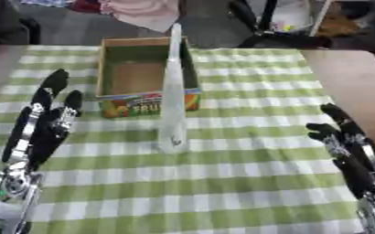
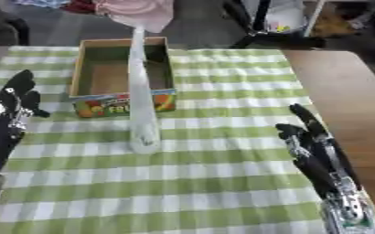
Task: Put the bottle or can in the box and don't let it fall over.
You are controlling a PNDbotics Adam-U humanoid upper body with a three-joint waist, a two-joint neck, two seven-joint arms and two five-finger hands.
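Both head views look steeply down from the near edge of the counter point(image 1: 247, 183) toward its far edge, close above it. They share nearly everything; the right eye sits slightly rightward.

My bench wears a matt green-and-white checked cloth point(image 1: 247, 183); bare brown wood point(image 1: 350, 82) shows beside it. The bottle point(image 1: 173, 105) looks like cloudy white, faintly glossy plastic. The box point(image 1: 142, 73) is dull brown cardboard with a printed front. My left hand point(image 1: 43, 123) is black with silvery metal.
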